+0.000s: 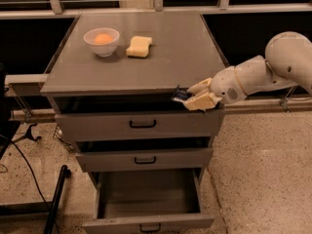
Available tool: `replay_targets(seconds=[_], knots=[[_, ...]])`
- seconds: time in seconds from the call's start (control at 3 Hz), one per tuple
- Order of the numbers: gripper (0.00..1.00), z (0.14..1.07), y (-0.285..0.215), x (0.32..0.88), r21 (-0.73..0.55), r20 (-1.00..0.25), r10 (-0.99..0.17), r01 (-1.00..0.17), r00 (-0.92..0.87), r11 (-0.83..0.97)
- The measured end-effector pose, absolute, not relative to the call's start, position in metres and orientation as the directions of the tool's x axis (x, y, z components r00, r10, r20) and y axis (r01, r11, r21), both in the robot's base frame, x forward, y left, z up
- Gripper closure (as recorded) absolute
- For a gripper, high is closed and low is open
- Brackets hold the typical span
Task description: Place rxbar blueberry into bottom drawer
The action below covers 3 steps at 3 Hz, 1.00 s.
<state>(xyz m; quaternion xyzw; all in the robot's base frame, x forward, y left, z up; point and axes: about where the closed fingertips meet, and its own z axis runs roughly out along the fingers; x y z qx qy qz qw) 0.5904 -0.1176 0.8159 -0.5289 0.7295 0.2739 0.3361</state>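
Observation:
My gripper (191, 96) is at the front right edge of the cabinet top, level with the top drawer. It is shut on the rxbar blueberry (181, 95), a small dark navy bar that sticks out to the left of the cream fingers (201, 101). The bottom drawer (148, 201) is pulled open below, its grey inside bare, with a small black handle on its front. The bar hangs well above the drawer, over its right part.
On the grey cabinet top (170, 57) stand a white bowl (101, 41) holding an orange ball and a yellow sponge (139, 47). The two upper drawers (141, 126) are closed. A black pole (56, 199) and cables lie on the floor at the left.

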Motion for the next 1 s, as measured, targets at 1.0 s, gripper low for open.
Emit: replay_targets(seconds=[1.0], knots=[[1.0,0.759,-0.103,0.536,0.037,-0.822,-0.557,-0.987,-0.118,0.155]])
